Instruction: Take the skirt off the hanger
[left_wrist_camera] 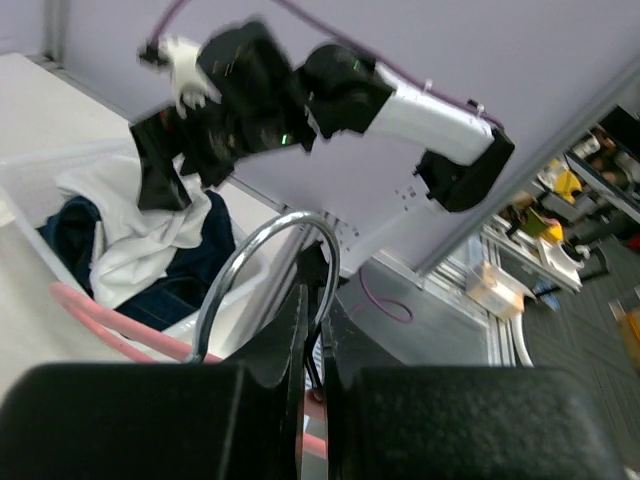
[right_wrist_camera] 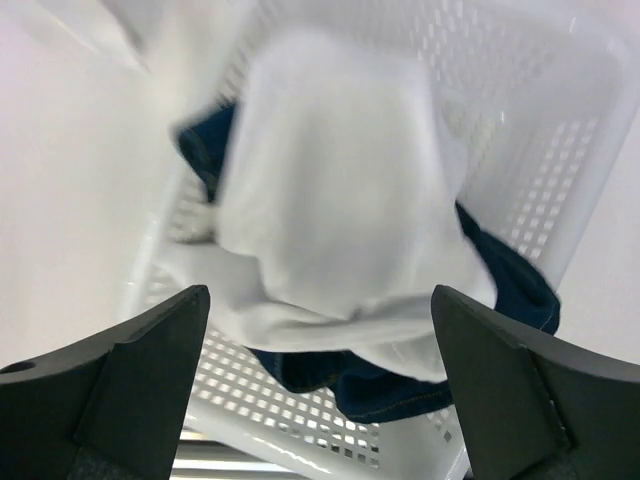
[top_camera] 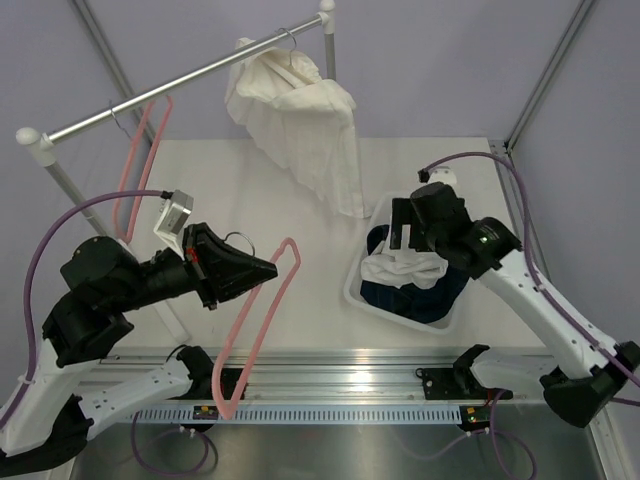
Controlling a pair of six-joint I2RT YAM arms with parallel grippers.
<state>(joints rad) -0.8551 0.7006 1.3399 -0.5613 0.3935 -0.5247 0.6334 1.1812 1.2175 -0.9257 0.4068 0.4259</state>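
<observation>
- Step in hand: letting the white skirt (right_wrist_camera: pixel 330 200) go into the basket (right_wrist_camera: pixel 560 130), with the pulling-off part looking done.
- Holding the pink hanger (top_camera: pixel 262 320) by its metal hook (left_wrist_camera: pixel 290 216) with the left gripper (top_camera: pixel 268 267), fingers pinched shut on the hook, nothing hanging on the pink bars.
- Hovering the right gripper (right_wrist_camera: pixel 320 300) just above the basket, fingers spread wide and gripping nothing.
- Lying bunched up inside the basket on top of some dark blue clothes (top_camera: pixel 435 295) (guessing this is the skirt, going by the bare hanger), touching neither finger.
- Hanging from the rail (top_camera: pixel 180 82) at the back, well apart from both arms: another white cloth (top_camera: pixel 300 130).
- Needing next, most likely: lifting the right gripper up and away without catching the cloth, then handing the bare hanger over to it, keeping tight hold of the hook until the right gripper has closed on the hanger.
</observation>
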